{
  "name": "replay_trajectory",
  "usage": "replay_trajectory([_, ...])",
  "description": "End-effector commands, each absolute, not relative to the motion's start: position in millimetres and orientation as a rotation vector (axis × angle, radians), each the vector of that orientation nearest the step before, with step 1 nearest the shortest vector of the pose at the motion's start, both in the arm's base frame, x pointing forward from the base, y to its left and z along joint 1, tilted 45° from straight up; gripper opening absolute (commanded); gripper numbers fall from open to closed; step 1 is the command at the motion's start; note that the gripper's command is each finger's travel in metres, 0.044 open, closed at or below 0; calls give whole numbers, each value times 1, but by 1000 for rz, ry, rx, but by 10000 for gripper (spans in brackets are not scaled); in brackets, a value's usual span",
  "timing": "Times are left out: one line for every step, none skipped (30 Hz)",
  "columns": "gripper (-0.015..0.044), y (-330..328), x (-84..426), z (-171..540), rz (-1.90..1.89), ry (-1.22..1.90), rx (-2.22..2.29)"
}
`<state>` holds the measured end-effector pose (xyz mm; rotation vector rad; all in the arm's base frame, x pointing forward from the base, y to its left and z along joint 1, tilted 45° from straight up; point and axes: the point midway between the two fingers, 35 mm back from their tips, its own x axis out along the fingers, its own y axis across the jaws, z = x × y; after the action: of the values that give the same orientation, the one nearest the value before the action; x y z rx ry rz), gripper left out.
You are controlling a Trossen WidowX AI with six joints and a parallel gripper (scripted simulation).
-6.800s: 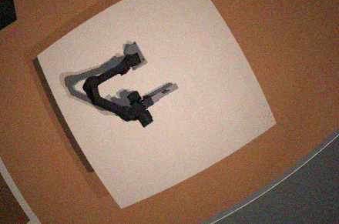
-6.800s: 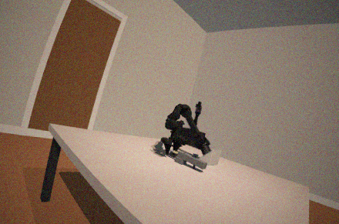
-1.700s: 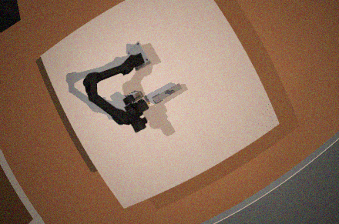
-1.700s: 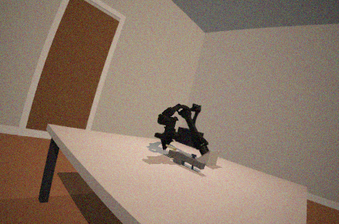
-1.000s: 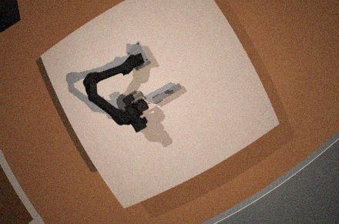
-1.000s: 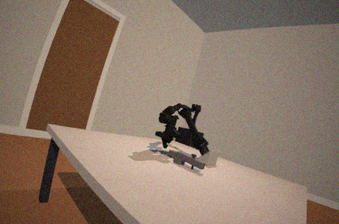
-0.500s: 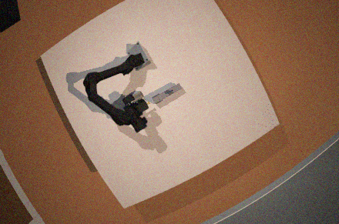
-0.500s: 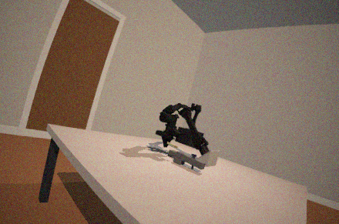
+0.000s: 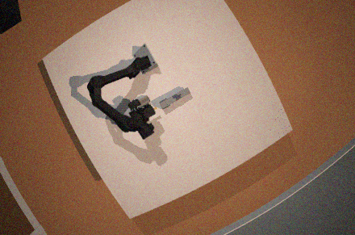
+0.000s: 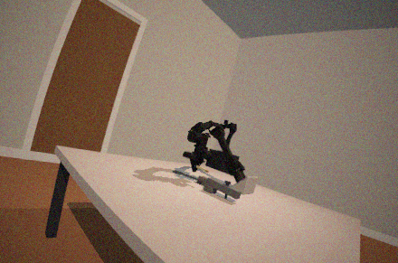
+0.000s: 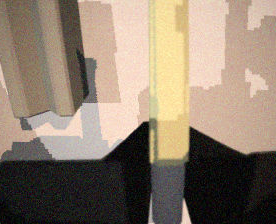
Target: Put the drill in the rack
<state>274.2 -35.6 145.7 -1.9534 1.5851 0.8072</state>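
My gripper [image 9: 152, 109] [image 10: 195, 170] [image 11: 160, 129] is shut on the drill, a straight yellow bar [image 11: 169, 70] with a grey lower end. The drill runs past the top edge of the wrist view; its yellow also shows small in the top view [image 9: 156, 108] and in the exterior view [image 10: 202, 169]. The grey holder [image 9: 167, 104] [image 10: 214, 187] lies on the table just beyond the gripper, with a dark part, seemingly the key [image 9: 177, 97] [image 10: 227, 183]. A grooved grey-tan block [image 11: 34, 55] [image 9: 142, 99], seemingly the rack, is beside the gripper. Contact with the table is hidden.
The arm's base plate [image 9: 150, 52] [image 10: 248, 184] stands behind the holder in the exterior view. The arm bends around to the gripper, low over the white table [image 9: 226, 90] [image 10: 289, 227]. Blue-grey and tan shadows lie around the arm.
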Motion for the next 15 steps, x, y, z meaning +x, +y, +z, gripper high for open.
replay_trajectory([0,-34,275,148,800,1582,-1955])
replay_trajectory([0,-34,275,149,800,1582,-1955])
replay_trajectory([0,-34,275,148,801,1582,-1955])
replay_trajectory([0,-34,274,148,801,1582,-1955])
replay_trajectory([0,-35,273,148,801,1582,-1955])
replay_trajectory([0,-36,271,148,801,1582,-1956])
replay_trajectory([0,-37,269,148,801,1582,-1956])
replay_trajectory([0,-38,267,148,801,1583,-1956])
replay_trajectory([0,-38,265,148,801,1583,-1956])
replay_trajectory([0,-39,263,148,801,1583,-1956])
replay_trajectory([0,-40,262,148,801,1583,-1956])
replay_trajectory([0,-40,260,147,801,1583,-1956])
replay_trajectory([0,-41,258,147,801,1583,-1956])
replay_trajectory([0,-42,257,147,801,1583,-1956])
replay_trajectory([0,-42,255,147,801,1583,-1956])
